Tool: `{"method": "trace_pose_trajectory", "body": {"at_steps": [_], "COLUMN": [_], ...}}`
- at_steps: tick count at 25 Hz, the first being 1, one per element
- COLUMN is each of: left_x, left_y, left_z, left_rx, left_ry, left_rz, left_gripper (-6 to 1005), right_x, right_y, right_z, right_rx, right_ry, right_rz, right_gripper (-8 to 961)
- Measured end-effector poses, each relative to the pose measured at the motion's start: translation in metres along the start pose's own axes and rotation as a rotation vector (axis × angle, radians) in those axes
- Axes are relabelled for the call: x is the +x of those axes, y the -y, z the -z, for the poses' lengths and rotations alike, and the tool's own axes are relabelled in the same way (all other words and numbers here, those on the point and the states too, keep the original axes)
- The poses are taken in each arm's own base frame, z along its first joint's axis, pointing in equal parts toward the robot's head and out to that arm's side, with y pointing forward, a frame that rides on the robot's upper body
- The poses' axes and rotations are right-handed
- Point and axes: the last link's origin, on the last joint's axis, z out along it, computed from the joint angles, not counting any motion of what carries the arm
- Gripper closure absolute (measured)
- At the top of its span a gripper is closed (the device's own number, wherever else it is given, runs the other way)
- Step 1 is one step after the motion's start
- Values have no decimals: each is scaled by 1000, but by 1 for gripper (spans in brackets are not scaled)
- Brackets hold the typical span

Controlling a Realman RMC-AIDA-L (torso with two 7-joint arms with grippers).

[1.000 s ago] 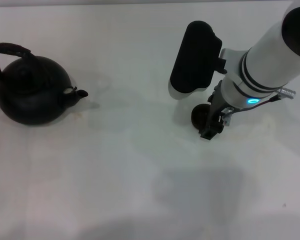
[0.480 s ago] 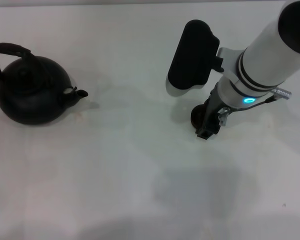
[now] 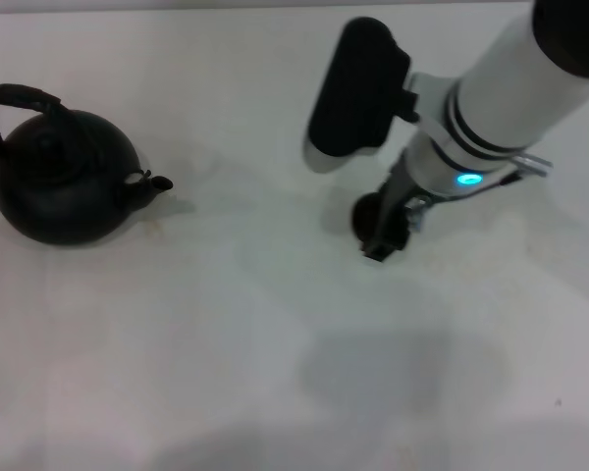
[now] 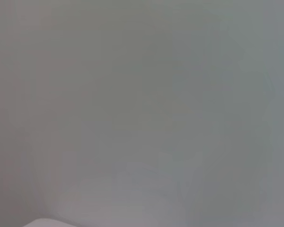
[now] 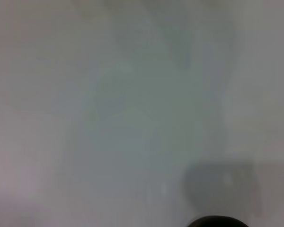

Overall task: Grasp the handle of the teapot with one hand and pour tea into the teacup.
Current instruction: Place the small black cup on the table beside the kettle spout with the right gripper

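Observation:
The black teapot (image 3: 64,177) stands at the table's left in the head view. Its spout (image 3: 149,183) points right and its arched handle (image 3: 15,98) rises over the lid, with nothing touching it. My right gripper (image 3: 375,235) hangs from the white-and-silver arm right of centre, shut on the small dark teacup (image 3: 365,213), which is mostly hidden behind the fingers. A dark rim of the teacup (image 5: 217,221) shows at the edge of the right wrist view. My left gripper is out of view; its wrist view shows a blurred pale surface and the rounded edge of something white.
The white table (image 3: 226,324) stretches between teapot and teacup. The arm's black forearm cover (image 3: 358,88) hangs over the far middle. The arm's shadow (image 3: 373,373) lies on the table near the front.
My right arm has moved left toward the teapot, and the teacup has moved with the gripper. The teapot has not moved.

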Motion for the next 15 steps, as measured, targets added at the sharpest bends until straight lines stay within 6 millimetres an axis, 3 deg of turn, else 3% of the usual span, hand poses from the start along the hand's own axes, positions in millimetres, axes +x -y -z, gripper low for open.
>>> {"method": "trace_pose_trajectory", "body": {"at_steps": [3, 8, 15], "left_x": [0, -2, -3], "left_y": [-1, -3, -6], "left_z": [0, 0, 0], "left_rx": [-2, -8, -16], "left_ry": [1, 7, 10], "left_rz": [3, 7, 9], "left_gripper": [126, 126, 126], "right_x": [-26, -49, -66], "right_y": [-7, -13, -17], "right_z": [7, 8, -2], "right_rx": [-36, -37, -53], "right_ry": [67, 112, 134], "right_rz": [62, 129, 157], "right_gripper": [226, 226, 227]}}
